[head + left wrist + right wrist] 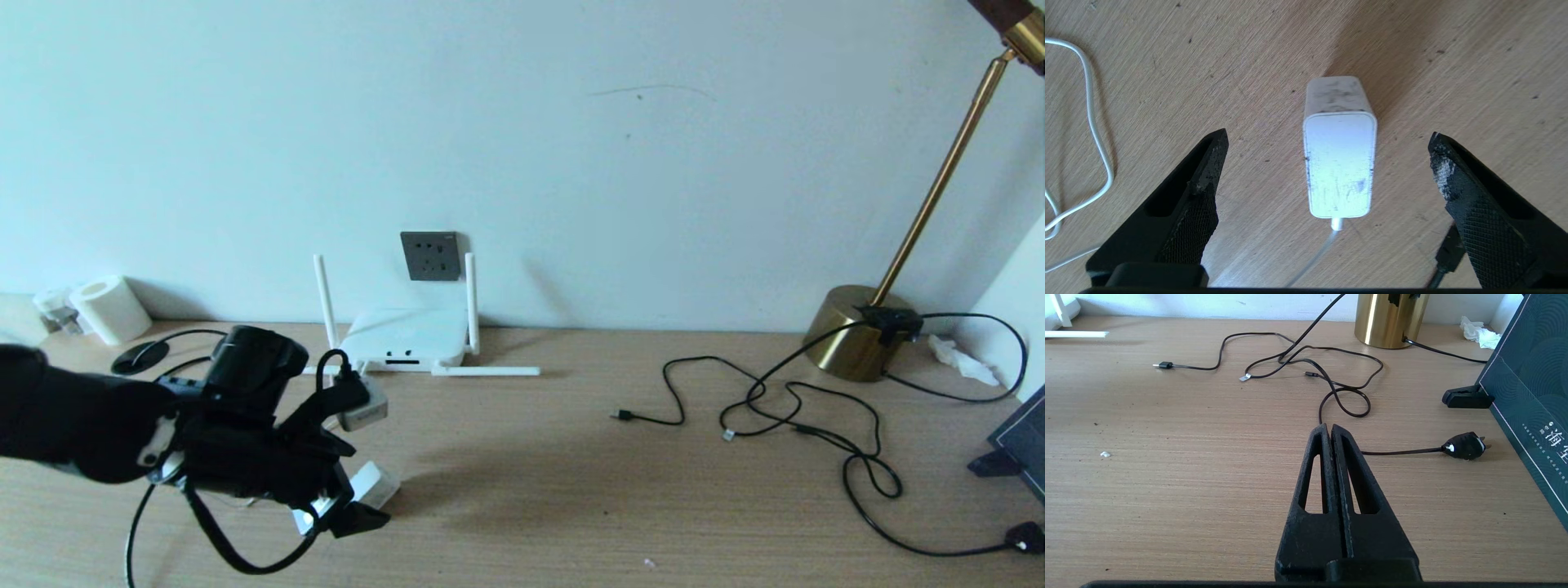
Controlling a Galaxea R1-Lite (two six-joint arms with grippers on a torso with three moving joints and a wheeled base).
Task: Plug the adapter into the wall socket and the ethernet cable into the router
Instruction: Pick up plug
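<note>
Nearest to me is the wooden desk point(1167, 81), the widest thing around, running under both of my grippers to the pale wall point(571, 122). Beyond my right fingertips a brass lamp point(853, 335) stands at the wall, with a dark green box point(1531, 388) off to one side of those fingers.

Ahead of my left gripper point(1327, 163), against the wall, lies the router point(404, 336) with its antennas, two upright and two flat on the desk. Just above it sits the wall socket point(430, 256), dark grey and set in the wall.

My left gripper hangs over the desk with its fingers point(1196, 192) spread wide. The adapter point(1340, 163) lies flat between them, touching neither pad, its thin white cord point(1094, 134) looping off beside one finger.

My right gripper point(1329, 428) has its fingers pressed together, holding nothing, well above bare desk. Past its tips sprawl tangled black cables. One of them, the ethernet cable point(1274, 371), ends in a small black plug lying loose on the wood, well apart from the router. Another ends in a black two-pin plug point(1466, 445) beside my right fingers.
</note>
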